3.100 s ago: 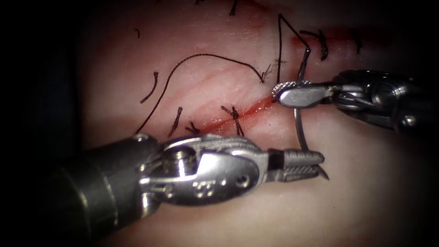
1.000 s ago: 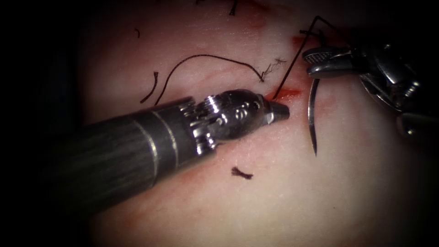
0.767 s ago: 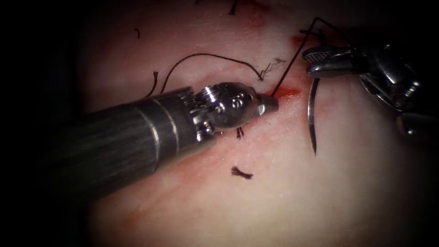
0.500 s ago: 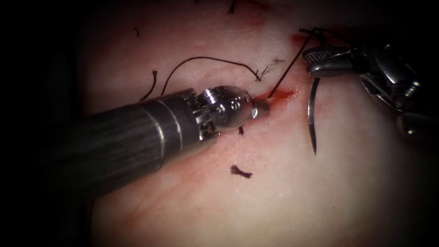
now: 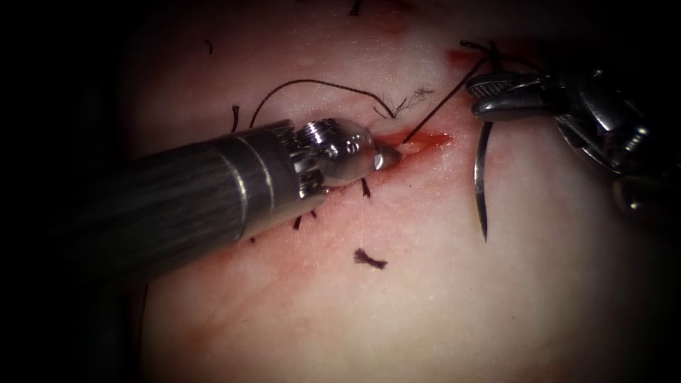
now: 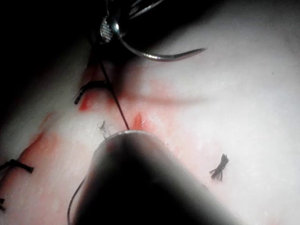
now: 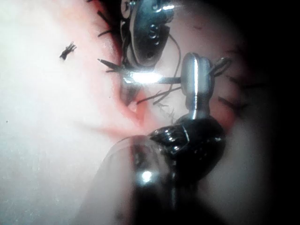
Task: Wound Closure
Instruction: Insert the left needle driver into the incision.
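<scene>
On tissue [image 5: 440, 298]: 1 needle [image 5: 481, 181] in right end effector [image 5: 496, 96], 1 thread [image 5: 440, 110].

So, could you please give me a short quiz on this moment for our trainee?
1. The right tool holds the needle: A) at its tip B) near its thread end C) not at all.
2. True or false: the needle's tip is buried in the tissue.
3. Fill in: beside the left tool, a dark ___ rises from the cut toward the right tool.
Key: 1 B. 2 False; the needle hangs free, right of the cut. 3 thread.
</scene>
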